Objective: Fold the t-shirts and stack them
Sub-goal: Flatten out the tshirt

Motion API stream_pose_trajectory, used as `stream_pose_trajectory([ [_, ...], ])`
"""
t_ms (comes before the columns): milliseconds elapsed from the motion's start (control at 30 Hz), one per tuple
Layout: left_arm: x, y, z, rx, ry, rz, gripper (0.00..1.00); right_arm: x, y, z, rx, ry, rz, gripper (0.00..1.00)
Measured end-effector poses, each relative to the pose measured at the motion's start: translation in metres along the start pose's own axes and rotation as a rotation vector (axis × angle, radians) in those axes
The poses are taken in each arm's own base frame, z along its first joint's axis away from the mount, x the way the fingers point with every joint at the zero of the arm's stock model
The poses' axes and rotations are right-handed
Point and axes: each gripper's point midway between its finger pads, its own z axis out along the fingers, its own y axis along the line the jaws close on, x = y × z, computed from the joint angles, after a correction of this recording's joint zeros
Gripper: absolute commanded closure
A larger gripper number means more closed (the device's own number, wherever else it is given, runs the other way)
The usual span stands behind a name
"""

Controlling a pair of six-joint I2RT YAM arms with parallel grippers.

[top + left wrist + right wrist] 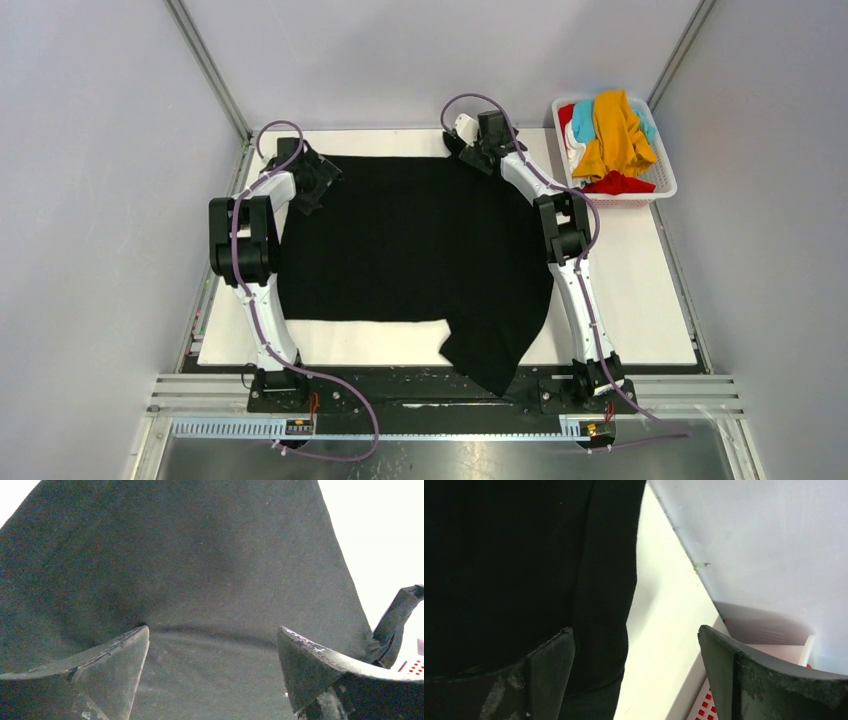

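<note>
The large black t-shirt [410, 250] lies spread over the white table, one corner hanging over the near edge. My left gripper [318, 180] is at its far left corner, open, jaws apart over black fabric [210, 580]. My right gripper [478, 148] is at the far right corner, open, one finger over the shirt's edge [599, 605], nothing between the jaws. The mustard-orange t-shirt [615, 135], the teal-blue one [583, 118], the red one [618, 184] and a bit of white one [574, 152] are heaped in the basket.
The white slotted basket [663, 178] stands at the far right corner of the table, close to my right gripper; its wall shows in the right wrist view [694, 695]. Bare white tabletop [630, 290] lies right of the black shirt. Grey walls enclose the table.
</note>
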Motion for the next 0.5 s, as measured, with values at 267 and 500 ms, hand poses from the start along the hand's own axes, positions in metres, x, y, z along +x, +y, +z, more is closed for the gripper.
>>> stream_pose_trajectory([
  [267,-0.004,0.002,0.0,-0.005,-0.004,-0.058,0.01,0.002,-0.028,0.019,0.101,-0.031,0.067,0.0],
  [500,-0.009,0.009,-0.001,-0.033,-0.012,-0.086,0.01,0.029,-0.076,0.025,0.192,-0.029,0.221,0.01],
])
